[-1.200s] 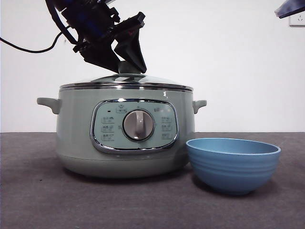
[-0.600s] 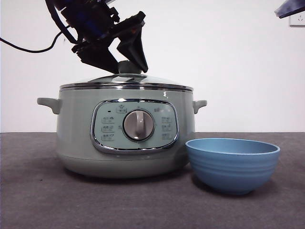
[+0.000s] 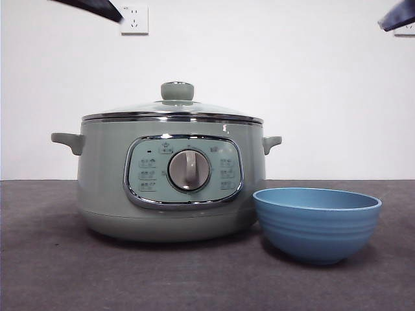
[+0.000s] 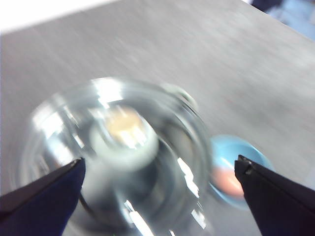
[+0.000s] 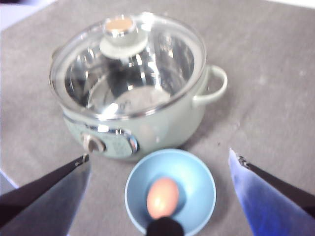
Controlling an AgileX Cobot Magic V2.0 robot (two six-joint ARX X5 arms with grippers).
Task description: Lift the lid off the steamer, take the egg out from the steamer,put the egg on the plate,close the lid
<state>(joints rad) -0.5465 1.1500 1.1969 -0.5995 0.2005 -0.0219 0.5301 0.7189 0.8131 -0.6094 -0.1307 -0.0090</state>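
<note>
The lid [image 5: 129, 66] is sitting flush on the steamer [image 3: 170, 184], and the egg [image 5: 162, 197] is lying in the plate [image 5: 199, 184], so the task appears finished.

The left gripper [image 4: 162, 169] is hanging above the lid with its jaws spread wide and holding nothing; the knob [image 4: 124, 132] is showing between them, blurred. The right gripper [image 5: 160, 160] is hovering with its jaws spread and empty too, the plate and egg lying between the two tips.

Were the lid to be taken again, the knob is the only sensible hold: glass and chrome look slick, rigid and breakable. The egg is light, smooth and fragile, likely needing a gentle pinch across its narrow middle.
</note>
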